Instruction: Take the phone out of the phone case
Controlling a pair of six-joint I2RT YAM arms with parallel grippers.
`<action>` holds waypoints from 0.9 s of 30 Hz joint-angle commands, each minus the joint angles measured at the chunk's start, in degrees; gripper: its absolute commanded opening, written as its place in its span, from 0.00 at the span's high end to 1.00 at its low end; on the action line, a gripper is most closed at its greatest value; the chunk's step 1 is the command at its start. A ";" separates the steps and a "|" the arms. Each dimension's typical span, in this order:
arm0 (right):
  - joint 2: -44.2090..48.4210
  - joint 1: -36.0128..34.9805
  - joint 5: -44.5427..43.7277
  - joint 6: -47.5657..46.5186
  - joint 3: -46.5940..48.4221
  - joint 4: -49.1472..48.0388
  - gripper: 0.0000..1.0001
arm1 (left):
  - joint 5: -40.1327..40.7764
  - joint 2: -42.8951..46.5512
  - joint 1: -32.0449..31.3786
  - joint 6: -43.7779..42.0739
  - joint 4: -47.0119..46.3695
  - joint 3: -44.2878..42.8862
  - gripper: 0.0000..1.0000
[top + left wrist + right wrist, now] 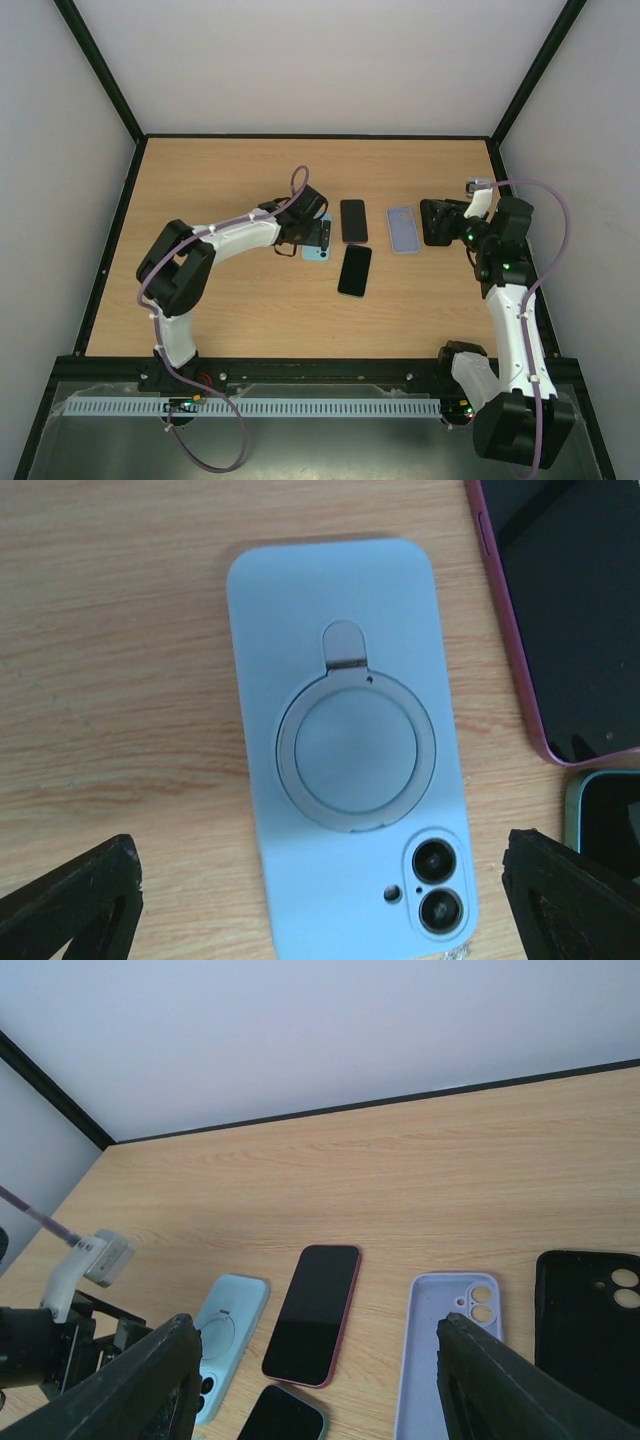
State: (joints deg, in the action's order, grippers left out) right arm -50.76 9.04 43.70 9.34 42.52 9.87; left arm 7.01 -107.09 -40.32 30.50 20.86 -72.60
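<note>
No text, brand or number is readable anywhere (the pale blue phone case [300, 610] shows none).

Left tool [320, 895] open wide, right tool [320, 1380] parted

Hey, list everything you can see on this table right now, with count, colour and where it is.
cased phone: one, pale blue, grey ring stand, face down, leftmost.
pink-edged phone: one, dark screen up, centre.
teal-edged phone: one, dark screen up, nearer the arms.
lavender case: one, empty, right of pink-edged phone.
black case: one, farthest right.
table: one, light wood.
left gripper: one, black, open over cased phone.
right gripper: one, black, open, empty.
</note>
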 commanded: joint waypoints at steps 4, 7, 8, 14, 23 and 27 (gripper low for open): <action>1.62 0.19 -0.48 1.39 0.02 -2.35 0.37 | -0.11 -6.60 0.17 -0.75 7.61 -8.97 0.05; 1.96 0.19 -0.59 1.21 0.10 -2.20 0.37 | -0.52 -10.04 0.08 -1.39 10.78 -12.60 0.05; 2.02 0.19 -0.66 1.27 0.10 -2.14 0.37 | -0.27 -10.74 0.02 -1.41 11.60 -13.41 0.05; 3.39 0.19 0.56 1.49 0.54 -1.52 0.37 | 0.06 -14.41 -0.03 -0.87 14.53 -18.67 0.05; 3.75 0.19 1.63 1.47 0.80 -0.95 0.37 | 2.46 -19.78 -0.07 0.00 21.54 -24.03 0.06; 3.82 0.19 1.91 1.29 1.02 -0.90 0.37 | 1.06 -20.63 -0.60 -0.31 22.97 -23.90 0.08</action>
State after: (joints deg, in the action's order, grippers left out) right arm -47.72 9.04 44.71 10.72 42.52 9.72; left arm 8.14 -126.26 -40.47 30.28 37.91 -95.64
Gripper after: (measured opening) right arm 0.632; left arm 0.933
